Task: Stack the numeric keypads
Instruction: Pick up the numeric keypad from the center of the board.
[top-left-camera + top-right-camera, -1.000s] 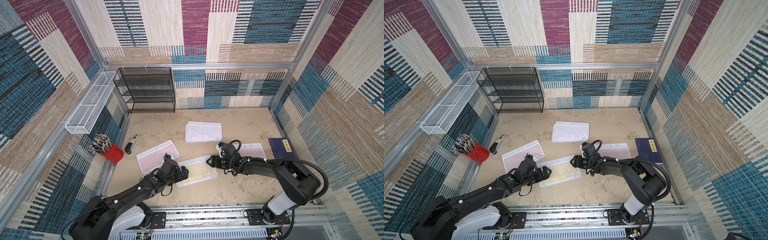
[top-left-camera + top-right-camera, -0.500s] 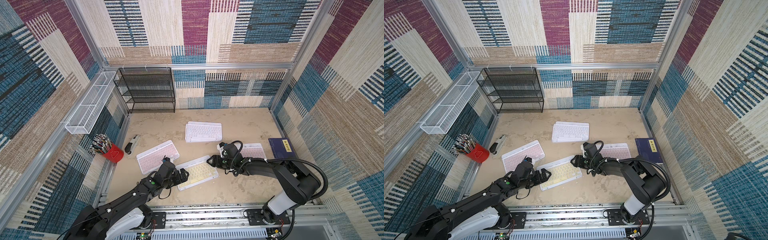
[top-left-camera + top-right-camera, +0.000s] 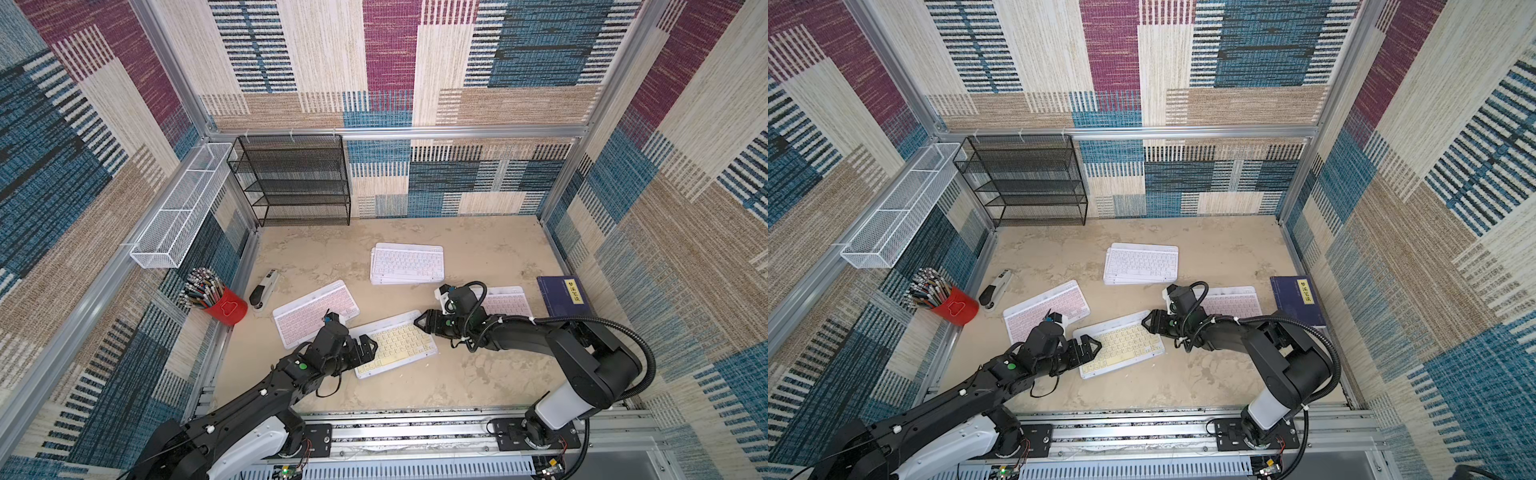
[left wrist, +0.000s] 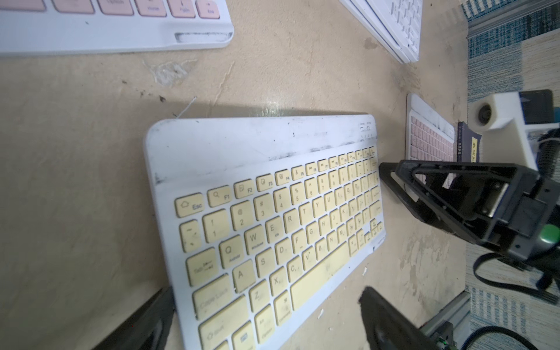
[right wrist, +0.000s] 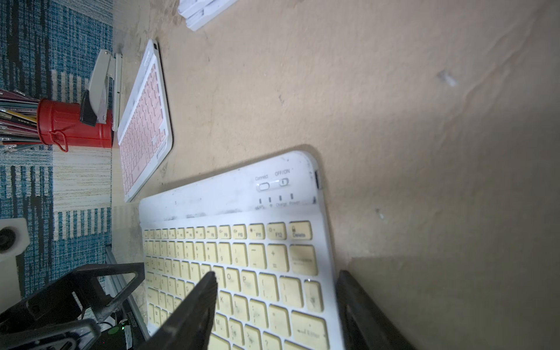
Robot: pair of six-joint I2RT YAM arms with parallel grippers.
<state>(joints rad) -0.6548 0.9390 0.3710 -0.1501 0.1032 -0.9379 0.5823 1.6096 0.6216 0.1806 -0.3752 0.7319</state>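
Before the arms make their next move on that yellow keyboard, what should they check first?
1. Open left gripper straddles the yellow keypad end: ok.
2. Open right gripper sits at the opposite end: ok.
3. Keypad gripped: not ok, it lies flat and ungripped.
4. Jaws low enough to catch its edges: cannot tell.
5. Top of stack bare: ok.
6. Layers squared: not ok, slightly offset.

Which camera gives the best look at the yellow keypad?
Left wrist view: the yellow keypad fills it, nearly whole, key legends readable. Right wrist view shows both ends but cuts off the near bottom corner. Both top views show it small.
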